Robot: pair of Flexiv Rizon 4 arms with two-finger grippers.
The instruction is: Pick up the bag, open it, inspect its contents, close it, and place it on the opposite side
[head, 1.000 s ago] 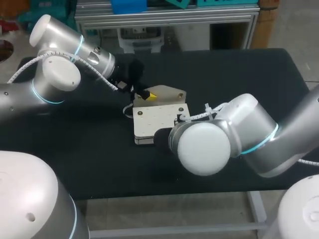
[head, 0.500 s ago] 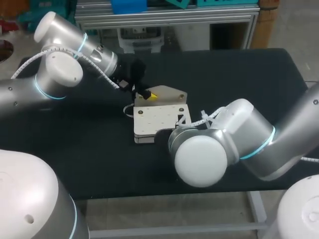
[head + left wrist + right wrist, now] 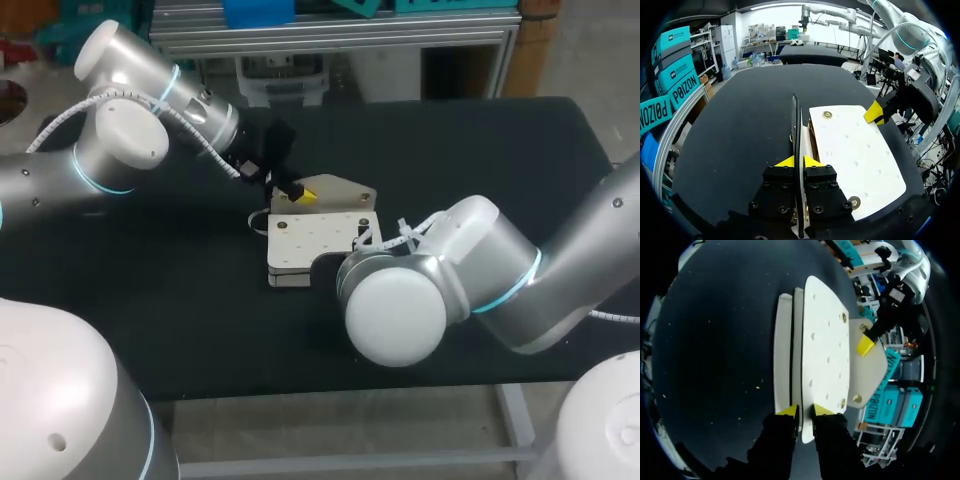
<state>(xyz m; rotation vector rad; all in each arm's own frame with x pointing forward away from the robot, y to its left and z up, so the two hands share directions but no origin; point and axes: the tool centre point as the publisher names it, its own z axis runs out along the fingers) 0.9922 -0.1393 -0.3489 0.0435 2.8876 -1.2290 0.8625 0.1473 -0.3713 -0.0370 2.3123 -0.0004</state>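
The white bag [image 3: 318, 248] lies flat near the middle of the black worktop [image 3: 480, 160], its beige flap [image 3: 342, 188] tilted up at the far edge. The left pincer [image 3: 799, 161] is clamped on that flap (seen edge-on as a thin line between its yellow tips). The right pincer [image 3: 805, 411] pinches a white panel at the bag's edge on the right arm's side.
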